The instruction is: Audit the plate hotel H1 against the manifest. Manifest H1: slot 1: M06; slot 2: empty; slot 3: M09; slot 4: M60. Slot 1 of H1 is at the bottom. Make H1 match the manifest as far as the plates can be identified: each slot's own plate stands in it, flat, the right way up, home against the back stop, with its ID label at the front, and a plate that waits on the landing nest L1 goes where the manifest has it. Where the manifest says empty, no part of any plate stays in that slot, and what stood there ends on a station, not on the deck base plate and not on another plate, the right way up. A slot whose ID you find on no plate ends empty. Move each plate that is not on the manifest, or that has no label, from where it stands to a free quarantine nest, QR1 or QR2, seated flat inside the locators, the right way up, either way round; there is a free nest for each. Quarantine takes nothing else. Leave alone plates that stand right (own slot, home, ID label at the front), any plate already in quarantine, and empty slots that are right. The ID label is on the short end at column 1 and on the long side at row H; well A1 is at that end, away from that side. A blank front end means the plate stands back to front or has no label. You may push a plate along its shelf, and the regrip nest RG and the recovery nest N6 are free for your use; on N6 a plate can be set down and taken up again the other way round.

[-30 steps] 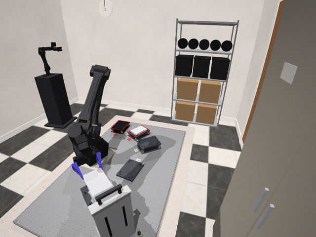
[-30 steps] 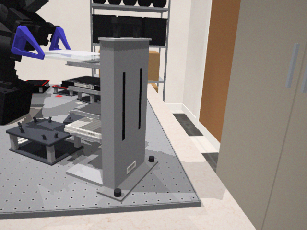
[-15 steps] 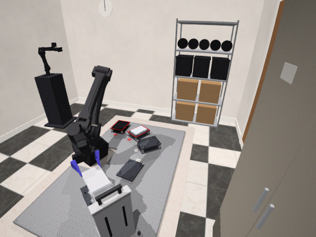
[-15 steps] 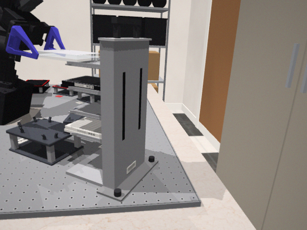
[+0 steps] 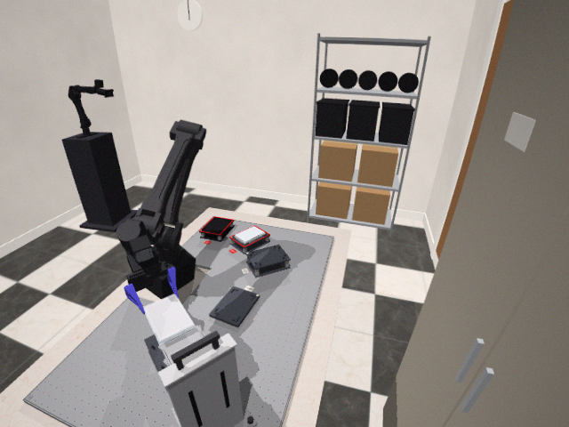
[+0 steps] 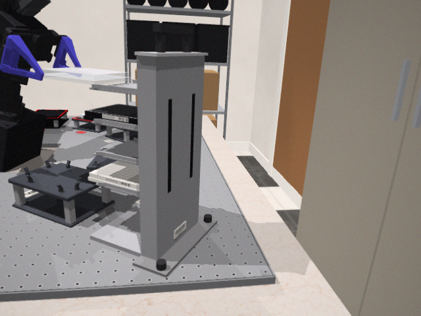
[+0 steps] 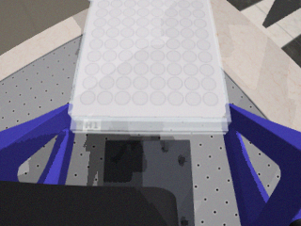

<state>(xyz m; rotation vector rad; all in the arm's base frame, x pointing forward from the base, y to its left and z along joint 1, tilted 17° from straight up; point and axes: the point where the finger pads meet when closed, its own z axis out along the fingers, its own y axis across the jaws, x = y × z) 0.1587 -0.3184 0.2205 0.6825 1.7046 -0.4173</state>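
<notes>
The plate hotel H1 (image 5: pixel 202 381) is a grey tower with a black handle near the deck's front edge; it also shows in the exterior view (image 6: pixel 170 153). My gripper (image 5: pixel 151 286), with blue fingers, is shut on the near end of a clear well plate (image 5: pixel 167 319). The plate lies level at the top shelf's height (image 6: pixel 85 74), drawn most of the way out, with its far end still over that shelf. In the wrist view the fingers sit at the plate's (image 7: pixel 147 51) near corners. A small label (image 7: pixel 90 124) seen through its near edge reads H1. A white plate (image 6: pixel 115 176) lies low at the hotel's front.
Two red-rimmed nests stand at the back: one dark (image 5: pixel 215 226), one holding a white plate (image 5: pixel 249 236). A black plate with a label sits on a raised nest (image 5: pixel 268 259). An empty dark nest with locator pins (image 5: pixel 234 305) stands mid-deck. The arm's base (image 5: pixel 156 257) is to the left.
</notes>
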